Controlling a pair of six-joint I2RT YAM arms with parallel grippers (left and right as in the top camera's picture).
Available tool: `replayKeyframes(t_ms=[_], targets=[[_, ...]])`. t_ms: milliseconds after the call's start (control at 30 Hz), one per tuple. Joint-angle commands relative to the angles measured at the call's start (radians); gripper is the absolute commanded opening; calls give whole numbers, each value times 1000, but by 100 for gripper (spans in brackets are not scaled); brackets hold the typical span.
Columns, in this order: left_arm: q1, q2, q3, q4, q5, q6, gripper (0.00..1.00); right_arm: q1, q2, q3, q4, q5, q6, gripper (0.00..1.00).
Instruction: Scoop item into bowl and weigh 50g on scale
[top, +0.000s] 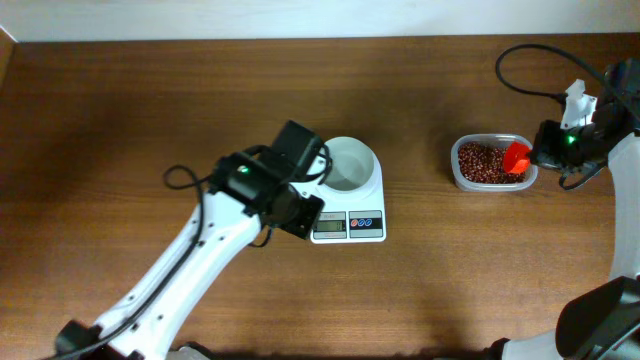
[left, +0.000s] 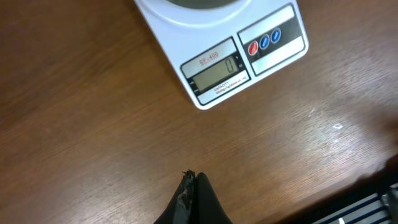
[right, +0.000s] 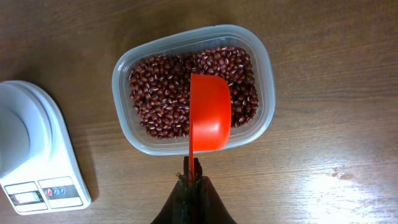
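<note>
- Brown wooden table (top: 120, 110) fills the overhead view, with a pale wall strip (top: 300, 18) beyond its far edge. Its left half is bare wood, so there is wide room to withdraw that way.
- Left arm (top: 200, 250) reaches in over the scale's left front corner. The left gripper (left: 189, 177) is pinched closed on nothing, well above the wood. Any nudge or weight on the scale would probably falsify the reading or shift the bowl.
- Scale (top: 350, 225) sits mid-table. Its display (left: 217, 73) seems to read zero, though the digits are small.
- White bowl (top: 372, 152) stands on the scale and looks empty, so none of the 50 g is in yet.
- Clear plastic tub (top: 456, 165) lies well apart to the right, close to the right arm (top: 600, 125). Nothing steadies it, so a hard dig could slide it.
- Orange-red scoop (right: 209, 115) is clamped by its handle (right: 193, 163) in the right gripper (right: 191, 177), above the tub. I cannot tell whether it touches the beans.
- Red beans (right: 161, 93) all lie in the tub. The carry to the bowl crosses bare wood, where a heaped or tilted scoop would likely shed some. One full pour may overshoot.
</note>
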Motion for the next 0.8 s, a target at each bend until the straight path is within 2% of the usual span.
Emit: replayKeyframes(t_ms=[0,67,100,167,200,233,267,433,767], targets=[[-46,84,14,18,-37,9,0,-6,1,14,12,-2,-56,4],[-60,119,14,62,-36,-56,0,-6,1,14,34,-2,-55,4],[-66,125,14,73,-37,-61,6,-6,1,14,39,-2,-55,4],[-72,130,13,82,-37,-60,39,-6,3,14,48,-2,-55,4],[-72,130,13,86,-37,-60,70,-6,10,13,47,3,-55,4],[-72,130,13,90,-37,-60,92,-6,16,8,47,23,-55,4],[-72,130,13,92,-37,-60,99,-6,26,-4,45,53,-55,4],[-72,130,12,97,-37,5,99,-6,63,-19,58,108,-70,4],[-73,130,-71,211,-36,8,99,40,217,-23,55,36,-66,4]])
